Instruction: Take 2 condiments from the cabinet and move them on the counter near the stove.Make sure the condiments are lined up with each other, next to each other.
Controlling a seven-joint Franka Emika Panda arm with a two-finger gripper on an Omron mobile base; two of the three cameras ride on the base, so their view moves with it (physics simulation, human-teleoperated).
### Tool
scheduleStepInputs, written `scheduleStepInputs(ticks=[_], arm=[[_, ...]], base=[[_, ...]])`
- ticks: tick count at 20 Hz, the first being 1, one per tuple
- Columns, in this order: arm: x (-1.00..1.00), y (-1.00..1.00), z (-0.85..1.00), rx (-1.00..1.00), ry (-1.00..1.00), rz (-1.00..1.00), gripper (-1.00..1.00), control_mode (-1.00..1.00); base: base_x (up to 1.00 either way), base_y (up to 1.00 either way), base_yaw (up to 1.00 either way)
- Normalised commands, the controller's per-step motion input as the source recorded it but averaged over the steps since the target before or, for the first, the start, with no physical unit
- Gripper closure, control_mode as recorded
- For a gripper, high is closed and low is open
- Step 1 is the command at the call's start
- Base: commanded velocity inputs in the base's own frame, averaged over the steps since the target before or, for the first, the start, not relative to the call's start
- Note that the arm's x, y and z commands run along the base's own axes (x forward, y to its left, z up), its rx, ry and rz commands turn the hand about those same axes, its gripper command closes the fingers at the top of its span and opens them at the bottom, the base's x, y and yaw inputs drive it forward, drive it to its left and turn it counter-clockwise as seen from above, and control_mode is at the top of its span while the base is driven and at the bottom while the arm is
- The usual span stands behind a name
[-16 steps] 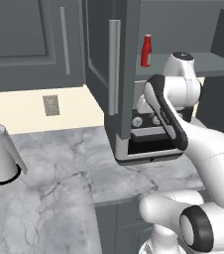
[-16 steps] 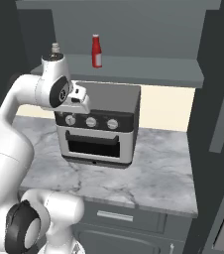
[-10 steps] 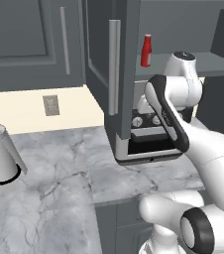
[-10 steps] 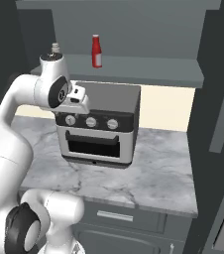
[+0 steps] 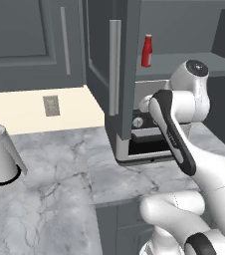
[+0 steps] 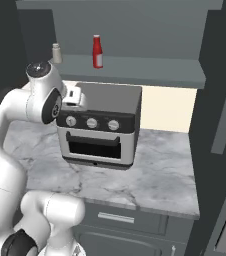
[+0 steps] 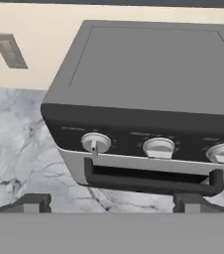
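**Toaster oven blocks the space under the shelf**

The toaster oven (image 6: 101, 127) stands on the counter (image 6: 155, 170) directly below the open cabinet (image 6: 135, 70) shelf, leaving little gap above it. The swung-out cabinet door (image 5: 115, 74) walls off the left. Bare marble lies right of the oven.

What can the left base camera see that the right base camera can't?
Left base view alone: the paper-towel roll, the wall outlet and the open cabinet door with its silver handle. Right base view alone: the pale beige jar on the shelf, and the toaster oven's three knobs in a row. Both share the red bottle on the cabinet shelf, the toaster oven and the marble counter.
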Motion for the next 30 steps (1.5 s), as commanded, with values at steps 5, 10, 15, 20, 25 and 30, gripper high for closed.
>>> scheduleStepInputs(ticks=[5,10,15,20,25,30], arm=[[0.0,0.0,0.29,0.0,-0.32,0.05,-1.0,-1.0],[-0.02,0.0,0.44,0.0,-0.17,0.01,-1.0,-1.0],[0.0,0.0,0.47,0.0,-0.03,0.0,-1.0,-1.0],[0.01,-0.08,0.37,0.0,0.0,0.0,-1.0,-1.0],[0.15,-0.18,0.28,0.0,0.0,0.0,-1.0,-1.0],[0.51,-0.15,0.14,0.0,0.01,-0.04,-1.0,-1.0]], base=[[0.0,0.0,0.0],[0.0,0.0,0.0],[0.0,0.0,0.0],[0.0,0.0,0.0],[0.0,0.0,0.0],[0.0,0.0,0.0]])
